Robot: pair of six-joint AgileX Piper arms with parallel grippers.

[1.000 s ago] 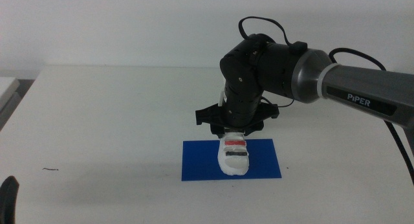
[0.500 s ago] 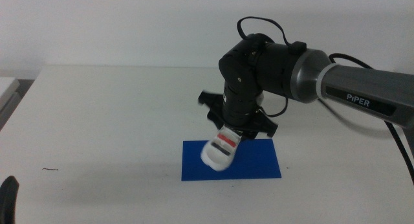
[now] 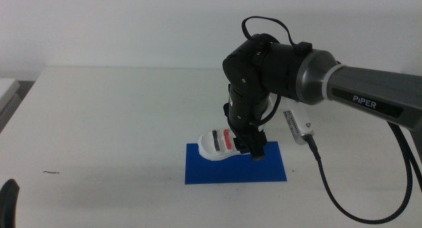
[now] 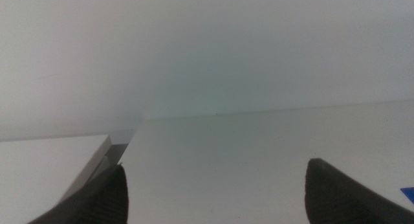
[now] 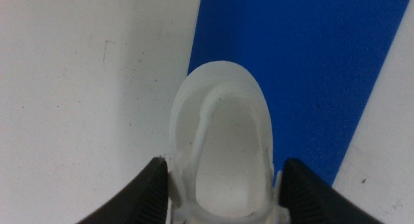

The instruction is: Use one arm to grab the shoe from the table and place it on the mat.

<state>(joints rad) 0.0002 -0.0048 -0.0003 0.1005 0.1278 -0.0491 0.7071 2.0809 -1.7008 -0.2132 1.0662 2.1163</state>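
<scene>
Shoe over the mat
My right gripper (image 3: 245, 143) clamps the shoe (image 3: 219, 143) above the mat (image 3: 270, 169), mid-table; left gripper (image 4: 213, 191) spread wide.

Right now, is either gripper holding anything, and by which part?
The right gripper holds the small white strapped shoe by its two sides, over the deep blue mat. The left gripper is open and holds nothing.

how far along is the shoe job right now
Done: the right gripper has grabbed the shoe and brought it to the mat. In hand: its jaws clamp the shoe over the mat. Left: set it down, release. The left gripper waits.
</scene>
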